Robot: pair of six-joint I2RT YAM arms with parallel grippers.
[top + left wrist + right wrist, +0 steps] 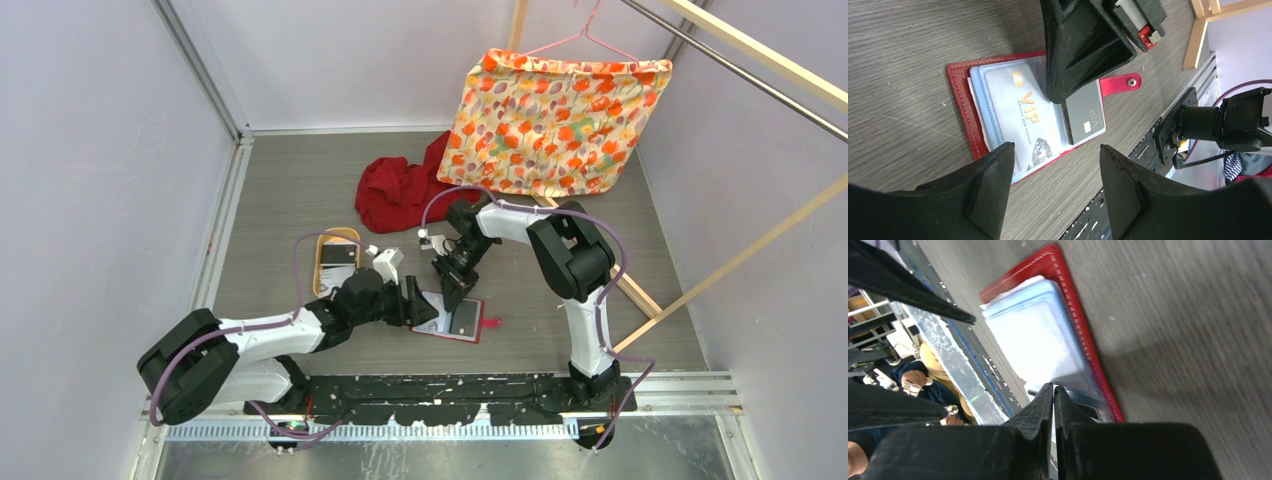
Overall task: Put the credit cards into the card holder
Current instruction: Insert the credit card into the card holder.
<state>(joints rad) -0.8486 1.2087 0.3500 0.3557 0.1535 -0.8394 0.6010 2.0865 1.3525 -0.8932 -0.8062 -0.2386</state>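
Note:
The red card holder (488, 325) lies open on the table, snap tab to the right. A whitish credit card (1025, 117) printed VIP sits in its clear-window side. A dark credit card (1087, 114) lies in the right half. My right gripper (452, 290) is shut, and its tips (1062, 95) come down at that dark card's upper corner. The right wrist view shows the shut right gripper (1053, 386) over the holder's clear pocket (1040, 340), with nothing visible between the jaws. My left gripper (1055, 147) hovers open at the card holder's (960, 85) left edge, empty.
A tan oval tray (322, 268) with more cards (340, 254) stands left of the card holder. A red cloth (400, 190) is heaped behind. A flowered fabric (555, 120) hangs on a pink hanger at the back right. A wooden rod (640, 295) runs along the right.

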